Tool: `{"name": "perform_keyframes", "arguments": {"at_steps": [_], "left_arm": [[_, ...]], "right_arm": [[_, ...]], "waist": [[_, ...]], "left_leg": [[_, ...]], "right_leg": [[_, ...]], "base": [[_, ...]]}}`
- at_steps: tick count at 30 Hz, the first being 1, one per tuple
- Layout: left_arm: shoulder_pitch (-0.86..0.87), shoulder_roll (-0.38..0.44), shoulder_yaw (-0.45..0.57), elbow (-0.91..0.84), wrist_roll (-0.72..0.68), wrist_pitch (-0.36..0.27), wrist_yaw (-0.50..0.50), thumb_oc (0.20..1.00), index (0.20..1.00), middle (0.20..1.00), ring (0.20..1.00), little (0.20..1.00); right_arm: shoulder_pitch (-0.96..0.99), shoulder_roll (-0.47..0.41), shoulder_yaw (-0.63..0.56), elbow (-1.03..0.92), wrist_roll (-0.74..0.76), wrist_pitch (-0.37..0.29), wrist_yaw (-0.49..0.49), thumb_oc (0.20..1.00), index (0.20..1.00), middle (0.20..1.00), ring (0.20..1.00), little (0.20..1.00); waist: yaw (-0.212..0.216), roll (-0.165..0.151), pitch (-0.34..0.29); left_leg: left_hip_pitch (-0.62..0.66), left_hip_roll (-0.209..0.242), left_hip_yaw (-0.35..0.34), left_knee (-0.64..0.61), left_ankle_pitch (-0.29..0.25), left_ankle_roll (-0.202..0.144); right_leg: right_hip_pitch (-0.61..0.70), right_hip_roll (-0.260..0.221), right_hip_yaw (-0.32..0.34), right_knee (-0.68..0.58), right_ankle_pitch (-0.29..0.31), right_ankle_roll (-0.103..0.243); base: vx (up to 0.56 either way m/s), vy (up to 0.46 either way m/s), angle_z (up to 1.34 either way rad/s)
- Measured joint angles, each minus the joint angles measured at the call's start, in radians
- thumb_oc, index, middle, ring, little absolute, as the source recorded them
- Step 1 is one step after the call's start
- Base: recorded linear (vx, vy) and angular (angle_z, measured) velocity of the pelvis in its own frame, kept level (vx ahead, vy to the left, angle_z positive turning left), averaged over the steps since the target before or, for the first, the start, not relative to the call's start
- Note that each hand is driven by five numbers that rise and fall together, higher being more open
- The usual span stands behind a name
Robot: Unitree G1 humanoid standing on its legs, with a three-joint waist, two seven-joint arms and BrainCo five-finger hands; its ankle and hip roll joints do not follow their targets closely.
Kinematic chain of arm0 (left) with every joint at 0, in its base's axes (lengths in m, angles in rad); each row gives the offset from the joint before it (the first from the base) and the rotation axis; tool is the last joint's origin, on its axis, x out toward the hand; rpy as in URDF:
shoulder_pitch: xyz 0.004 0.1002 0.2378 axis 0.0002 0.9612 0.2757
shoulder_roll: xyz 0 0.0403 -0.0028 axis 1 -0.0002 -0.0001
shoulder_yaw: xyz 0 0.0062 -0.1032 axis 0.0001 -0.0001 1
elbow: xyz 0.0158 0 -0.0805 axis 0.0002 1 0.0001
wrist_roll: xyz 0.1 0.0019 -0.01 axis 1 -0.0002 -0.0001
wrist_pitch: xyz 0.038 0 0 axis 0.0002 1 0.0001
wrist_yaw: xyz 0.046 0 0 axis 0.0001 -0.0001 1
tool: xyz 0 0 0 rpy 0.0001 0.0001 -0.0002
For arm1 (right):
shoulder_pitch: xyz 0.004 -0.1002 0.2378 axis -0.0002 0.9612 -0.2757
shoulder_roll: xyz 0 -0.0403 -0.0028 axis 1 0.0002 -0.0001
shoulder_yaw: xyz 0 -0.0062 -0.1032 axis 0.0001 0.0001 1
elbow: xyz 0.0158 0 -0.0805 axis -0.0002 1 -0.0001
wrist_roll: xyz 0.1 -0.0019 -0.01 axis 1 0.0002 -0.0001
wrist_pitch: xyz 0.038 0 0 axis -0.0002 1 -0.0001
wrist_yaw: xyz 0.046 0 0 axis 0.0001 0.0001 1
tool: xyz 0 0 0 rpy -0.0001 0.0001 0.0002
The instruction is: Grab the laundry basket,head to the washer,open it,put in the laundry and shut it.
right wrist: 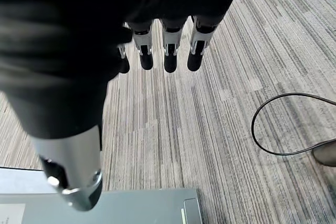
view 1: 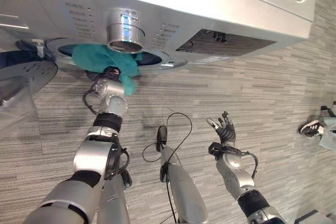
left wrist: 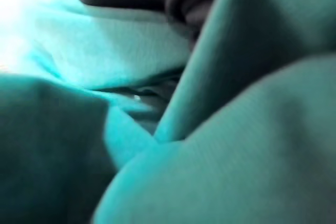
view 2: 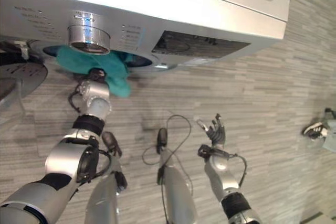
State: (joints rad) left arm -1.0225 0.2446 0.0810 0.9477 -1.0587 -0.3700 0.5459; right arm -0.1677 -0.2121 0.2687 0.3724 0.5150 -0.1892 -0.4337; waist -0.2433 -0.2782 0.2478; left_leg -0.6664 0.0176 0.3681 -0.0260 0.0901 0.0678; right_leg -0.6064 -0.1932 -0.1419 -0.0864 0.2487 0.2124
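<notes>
The silver washer point(view 1: 210, 3) stands in front of me, seen from above, with its round door point(view 1: 26, 72) swung open to the left. A teal cloth point(view 1: 97, 57) hangs out of the drum opening under the chrome dial point(view 1: 126, 32). My left hand point(view 1: 111, 73) is pressed into that cloth at the opening, and the cloth's folds point(left wrist: 236, 129) lie right against the left wrist camera. My right hand point(view 1: 224, 129) hovers over the floor to the right, open with fingers point(right wrist: 169, 51) straight and nothing in it.
Grey plank floor point(view 1: 262, 93) stretches to the right of the washer. A person's shoe point(view 1: 312, 128) shows at the far right edge. A corner of the washer's top point(right wrist: 131, 205) lies ahead of the right hand.
</notes>
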Motion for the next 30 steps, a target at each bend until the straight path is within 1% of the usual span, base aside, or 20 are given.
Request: {"name": "perform_keyframes", "arguments": {"at_steps": [1, 2, 3, 5, 6, 8, 11, 13, 15, 19, 21, 23, 28, 30], "left_arm": [[-0.009, 0.006, 0.005, 0.005, -0.002, -0.001, 0.0, 0.2, 0.2, 0.2, 0.2, 0.2], [-0.021, 0.016, 0.005, 0.014, -0.003, -0.001, 0.003, 0.2, 0.2, 0.2, 0.2, 0.2], [-0.031, 0.023, 0.003, 0.015, -0.002, -0.003, 0.004, 0.2, 0.2, 0.2, 0.2, 0.2], [-0.05, 0.03, 0.004, 0.013, -0.002, -0.015, 0.015, 0.2, 0.2, 0.2, 0.2, 0.2], [-0.063, 0.038, 0.004, 0.013, -0.002, -0.029, 0.024, 0.2, 0.2, 0.2, 0.2, 0.2], [-0.072, 0.037, 0.002, 0.019, -0.001, -0.033, 0.037, 0.2, 0.2, 0.2, 0.2, 0.2], [-0.087, 0.055, -0.003, 0.048, -0.001, -0.032, 0.041, 0.2, 0.2, 0.2, 0.2, 0.2], [-0.105, 0.081, -0.014, 0.061, 0.0, -0.029, 0.041, 0.2, 0.2, 0.2, 0.2, 0.2], [-0.166, 0.125, -0.027, 0.122, 0.005, -0.008, 0.042, 0.2, 0.2, 0.2, 0.2, 0.2], [-0.249, 0.166, -0.113, 0.158, 0.02, 0.037, 0.039, 0.2, 0.2, 0.2, 0.2, 0.2], [-0.291, 0.186, -0.154, 0.16, 0.022, 0.049, 0.039, 0.2, 0.2, 0.2, 0.2, 0.2], [-0.312, 0.199, -0.173, 0.16, 0.058, 0.053, 0.038, 0.2, 0.2, 0.2, 0.2, 0.2], [-0.315, 0.232, -0.186, 0.159, 0.06, 0.058, 0.039, 0.2, 0.2, 0.2, 0.2, 0.2], [-0.315, 0.242, -0.209, 0.159, 0.06, 0.068, 0.039, 0.2, 0.2, 0.2, 0.2, 0.2]], "right_arm": [[0.003, -0.003, 0.001, -0.013, 0.0, 0.0, 0.001, 1.0, 1.0, 1.0, 1.0, 1.0], [0.003, -0.008, 0.0, -0.022, 0.0, -0.001, 0.002, 1.0, 1.0, 1.0, 1.0, 1.0], [0.003, -0.015, 0.0, -0.023, 0.0, -0.001, 0.003, 1.0, 1.0, 1.0, 1.0, 1.0], [0.007, -0.026, 0.0, -0.04, -0.003, -0.001, 0.006, 1.0, 1.0, 1.0, 1.0, 1.0], [0.007, -0.03, 0.0, -0.051, -0.019, -0.001, 0.008, 1.0, 1.0, 1.0, 1.0, 1.0], [0.009, -0.031, 0.001, -0.052, -0.02, -0.001, 0.017, 1.0, 1.0, 1.0, 1.0, 1.0], [0.009, -0.031, 0.002, -0.055, -0.02, 0.0, 0.024, 1.0, 1.0, 1.0, 1.0, 1.0], [0.01, -0.035, 0.003, -0.058, -0.02, 0.0, 0.025, 1.0, 1.0, 1.0, 1.0, 1.0], [0.012, -0.056, 0.01, -0.079, -0.02, 0.002, 0.028, 1.0, 1.0, 1.0, 1.0, 1.0], [0.039, -0.107, 0.007, -0.122, -0.021, 0.011, 0.029, 1.0, 1.0, 1.0, 1.0, 1.0], [0.059, -0.11, -0.003, -0.138, -0.021, 0.012, 0.032, 1.0, 1.0, 1.0, 1.0, 1.0], [0.082, -0.109, -0.004, -0.139, -0.022, 0.015, 0.045, 1.0, 1.0, 1.0, 1.0, 1.0], [0.115, -0.11, -0.024, -0.141, -0.022, 0.018, 0.048, 1.0, 1.0, 1.0, 1.0, 1.0], [0.124, -0.11, -0.034, -0.14, -0.022, 0.018, 0.048, 1.0, 1.0, 1.0, 1.0, 1.0]], "waist": [[-0.003, 0.0, 0.0], [-0.004, -0.001, 0.0], [-0.004, -0.001, -0.001], [-0.008, -0.003, -0.002], [-0.018, -0.004, -0.003], [-0.034, -0.005, -0.004], [-0.042, -0.014, -0.011], [-0.046, -0.025, -0.019], [-0.048, -0.034, -0.026], [-0.05, -0.038, -0.029], [-0.055, -0.038, -0.029], [-0.061, -0.038, -0.029], [-0.068, -0.038, -0.029], [-0.068, -0.038, -0.029]], "left_leg": [[-0.002, -0.001, 0.0, 0.0, -0.001, 0.002], [-0.005, -0.001, 0.0, 0.0, -0.001, 0.005], [-0.012, -0.002, 0.001, 0.0, -0.001, 0.013], [-0.036, -0.004, 0.004, 0.004, -0.002, 0.02], [-0.054, -0.005, 0.004, 0.004, 0.002, 0.027], [-0.07, -0.013, 0.003, 0.004, 0.008, 0.038], [-0.069, -0.015, 0.007, 0.006, 0.008, 0.039], [-0.069, -0.015, 0.02, 0.007, 0.007, 0.039], [-0.071, -0.011, 0.04, 0.008, 0.006, 0.045], [-0.091, -0.008, 0.059, 0.026, -0.003, 0.06], [-0.109, -0.006, 0.059, 0.038, -0.004, 0.061], [-0.12, -0.003, 0.058, 0.049, -0.006, 0.063], [-0.121, 0.006, 0.059, 0.053, -0.007, 0.061], [-0.122, 0.009, 0.059, 0.055, -0.007, 0.061]], "right_leg": [[-0.003, 0.0, 0.002, 0.0, 0.007, 0.009], [-0.006, -0.001, 0.009, 0.0, 0.016, 0.008], [-0.014, -0.005, 0.023, 0.0, 0.026, 0.015], [-0.038, -0.005, 0.028, 0.0, 0.045, 0.038], [-0.058, -0.007, 0.035, 0.0, 0.06, 0.036], [-0.07, -0.015, 0.055, -0.001, 0.068, 0.027], [-0.071, -0.014, 0.062, -0.001, 0.076, 0.017], [-0.078, -0.014, 0.08, -0.007, 0.081, 0.012], [-0.091, -0.011, 0.11, -0.009, 0.098, -0.008], [-0.112, -0.011, 0.11, -0.005, 0.111, -0.023], [-0.127, -0.011, 0.111, -0.007, 0.113, -0.026], [-0.131, -0.01, 0.109, -0.007, 0.114, -0.027], [-0.131, -0.005, 0.109, -0.007, 0.114, -0.027], [-0.131, -0.002, 0.109, -0.004, 0.114, -0.027]], "base": [[0.0, 0.0, 0.0], [0.04, 0.039, -0.02], [0.04, 0.029, -0.03], [0.04, 0.042, -0.05], [0.03, 0.037, -0.01], [0.03, 0.034, 0.04], [0.01, 0.015, -0.03], [0.01, 0.022, -0.11], [0.0, -0.002, -0.2], [0.01, 0.002, -0.1], [0.0, 0.0, 0.0], [0.0, -0.015, 0.0], [0.0, 0.0, 0.0], [0.0, -0.001, -0.02]]}}
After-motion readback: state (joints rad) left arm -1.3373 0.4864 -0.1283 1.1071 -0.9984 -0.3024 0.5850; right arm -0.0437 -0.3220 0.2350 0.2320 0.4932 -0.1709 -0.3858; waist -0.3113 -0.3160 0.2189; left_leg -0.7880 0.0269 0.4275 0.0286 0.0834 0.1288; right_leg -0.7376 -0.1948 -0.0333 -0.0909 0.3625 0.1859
